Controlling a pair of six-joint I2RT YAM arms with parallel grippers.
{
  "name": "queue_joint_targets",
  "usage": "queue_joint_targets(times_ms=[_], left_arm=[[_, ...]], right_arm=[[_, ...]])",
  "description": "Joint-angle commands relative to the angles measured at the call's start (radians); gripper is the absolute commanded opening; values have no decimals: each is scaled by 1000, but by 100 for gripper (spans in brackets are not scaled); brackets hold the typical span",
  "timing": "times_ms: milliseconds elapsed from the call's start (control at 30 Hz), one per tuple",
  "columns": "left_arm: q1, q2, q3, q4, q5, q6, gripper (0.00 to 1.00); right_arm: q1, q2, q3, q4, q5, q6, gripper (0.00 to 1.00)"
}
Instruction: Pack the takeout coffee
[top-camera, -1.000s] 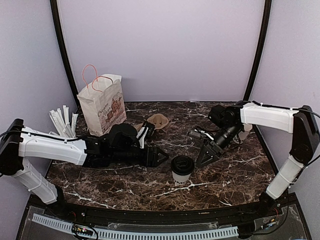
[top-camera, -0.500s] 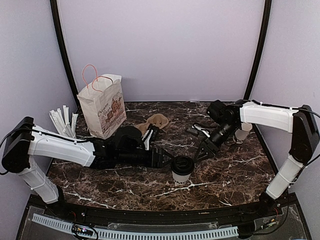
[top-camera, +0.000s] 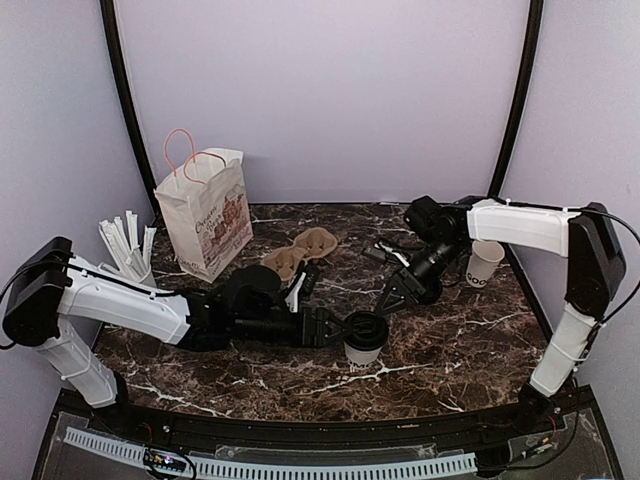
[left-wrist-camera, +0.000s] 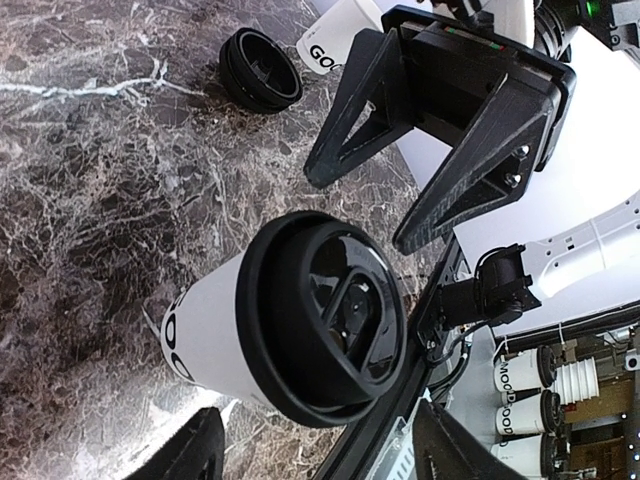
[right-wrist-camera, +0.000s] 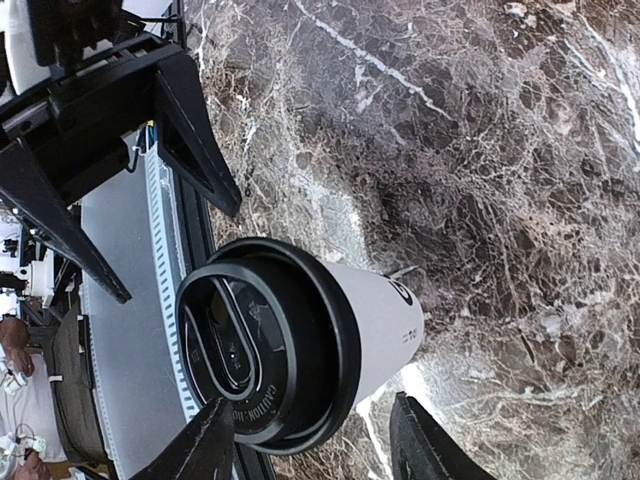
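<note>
The takeout coffee (top-camera: 364, 336) stands upright on the marble surface (top-camera: 470, 350), near the front middle and well apart from the paper bag (top-camera: 205, 215) at the back left. The left jaws are spread at the cup's left side. In the left wrist view the black lid (left-wrist-camera: 325, 315) sits just ahead of the gap between the fingertips (left-wrist-camera: 195, 452), though contact with the cup is hard to judge. The right jaws are also spread and pinch nothing. They hang near the cup's far right side, pointing toward it, with the cup centred ahead of their gap.
</note>
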Motion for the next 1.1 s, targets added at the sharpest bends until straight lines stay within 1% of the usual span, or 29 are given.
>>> queue_joint_targets(times_ms=[0, 133, 233, 333, 533, 733, 800, 933, 1067], left_arm=[[-4, 15, -30, 83, 48, -27, 65], [-5, 28, -37, 122, 68, -30, 63], [-3, 40, -35, 139, 70, -30, 63], [2, 58, -7, 114, 62, -12, 62], [46, 113, 26, 134, 76, -1, 58], [52, 147, 65, 139, 115, 21, 57], [52, 142, 62, 157, 130, 17, 57], [52, 96, 46, 188, 136, 22, 63], [52, 16, 8, 184, 74, 40, 64]], right_arm=[[-2, 29, 1, 26, -69, 17, 53], [-3, 34, -13, 17, -115, 11, 50], [-3, 21, -25, -5, -133, -2, 50], [-2, -7, -54, -23, -143, -28, 52], [-3, -60, -114, -28, -120, -40, 53], [-4, -71, -144, -16, -105, -38, 53], [-7, -70, -149, -13, -105, -40, 53], [-14, -72, -149, -20, -102, -43, 53], [-24, -79, -146, -29, -103, -44, 53]])
